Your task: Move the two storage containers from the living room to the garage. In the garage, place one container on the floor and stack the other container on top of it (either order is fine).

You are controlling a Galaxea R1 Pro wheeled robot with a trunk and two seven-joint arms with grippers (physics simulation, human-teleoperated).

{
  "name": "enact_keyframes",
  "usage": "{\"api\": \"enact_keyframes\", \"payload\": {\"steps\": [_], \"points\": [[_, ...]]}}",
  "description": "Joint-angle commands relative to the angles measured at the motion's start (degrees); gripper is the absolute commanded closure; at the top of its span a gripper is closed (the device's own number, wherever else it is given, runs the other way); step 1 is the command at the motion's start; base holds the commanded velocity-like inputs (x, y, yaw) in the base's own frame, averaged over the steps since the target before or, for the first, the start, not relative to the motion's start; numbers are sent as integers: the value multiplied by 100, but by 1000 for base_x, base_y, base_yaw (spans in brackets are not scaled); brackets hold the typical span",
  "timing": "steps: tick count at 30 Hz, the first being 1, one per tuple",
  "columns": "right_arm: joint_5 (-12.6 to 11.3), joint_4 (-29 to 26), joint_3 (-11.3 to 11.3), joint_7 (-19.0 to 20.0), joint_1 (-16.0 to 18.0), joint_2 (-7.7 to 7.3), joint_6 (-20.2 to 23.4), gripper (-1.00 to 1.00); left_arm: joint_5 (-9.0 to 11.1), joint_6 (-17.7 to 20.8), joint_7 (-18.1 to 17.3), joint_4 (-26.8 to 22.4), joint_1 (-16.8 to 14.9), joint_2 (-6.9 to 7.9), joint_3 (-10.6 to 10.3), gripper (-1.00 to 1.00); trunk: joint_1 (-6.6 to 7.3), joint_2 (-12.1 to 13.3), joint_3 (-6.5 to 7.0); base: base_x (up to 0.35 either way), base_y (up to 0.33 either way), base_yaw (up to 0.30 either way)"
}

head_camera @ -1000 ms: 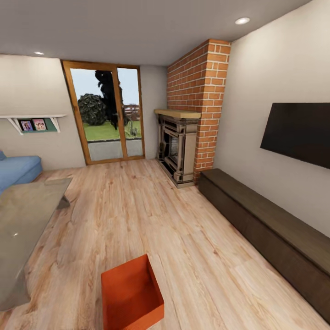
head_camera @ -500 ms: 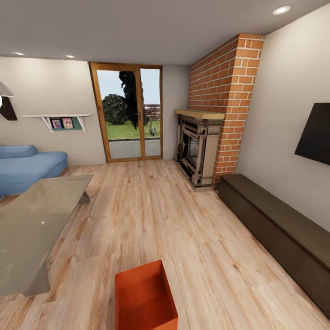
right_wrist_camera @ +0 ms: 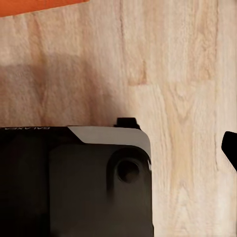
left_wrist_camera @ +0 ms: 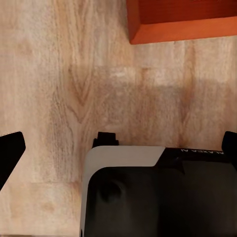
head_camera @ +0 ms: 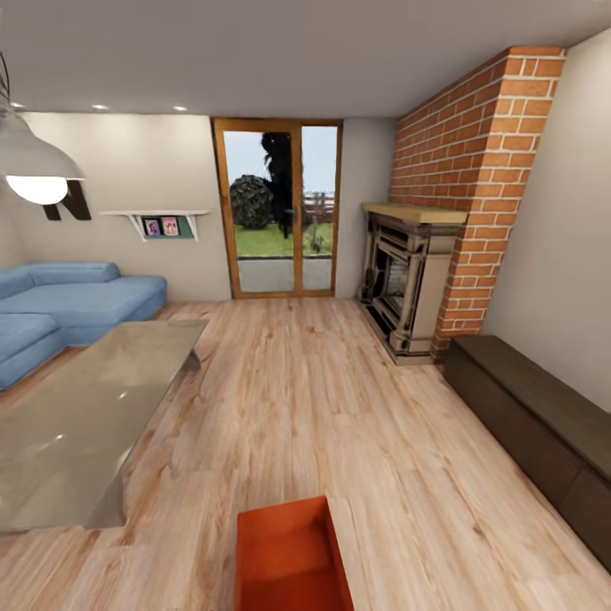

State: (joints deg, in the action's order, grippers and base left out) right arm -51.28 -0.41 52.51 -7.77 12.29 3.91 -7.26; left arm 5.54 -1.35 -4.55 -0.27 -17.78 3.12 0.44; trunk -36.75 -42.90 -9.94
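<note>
Here, 1 storage container on plank floor, long axis toward patio doors

Light wood plank flooring under one orange-red storage container and a glass-topped table.

The left wrist view looks straight down on the light wood plank flooring of the living room. One corner of an orange-red rectangular storage container lies on the planks; its thick rim and a part of its darker inside are visible, the rest is cut by the frame. A soft grey shadow falls on the wood between the container and the robot's base, a rounded body with a white-grey shell and a glossy black panel. Two dark fingertips of the left gripper stand well apart at opposite edges of the picture, with nothing between them.
</note>
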Motion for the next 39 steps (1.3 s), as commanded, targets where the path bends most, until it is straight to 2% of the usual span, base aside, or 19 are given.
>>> {"api": "enact_keyframes", "payload": {"steps": [1,13,21,39], "points": [[-48,-3,48,-23,1,2,-12,-100,59,-14,-29,10,-6,2,0,-100,-2,-7,-9,17,0,269],[-48,-3,48,-23,1,-2,-10,-100,60,-14,-20,10,-6,-4,0,-100,-2,-7,-9,3,0,239],[-48,-3,48,-23,1,-5,-12,-100,61,-15,-20,10,-6,0,0,-100,-2,-7,-9,9,-3,16],[-48,-3,48,-23,1,-4,-5,-100,61,-15,-20,10,-6,4,0,-100,-2,-7,-9,149,-94,0]]}}
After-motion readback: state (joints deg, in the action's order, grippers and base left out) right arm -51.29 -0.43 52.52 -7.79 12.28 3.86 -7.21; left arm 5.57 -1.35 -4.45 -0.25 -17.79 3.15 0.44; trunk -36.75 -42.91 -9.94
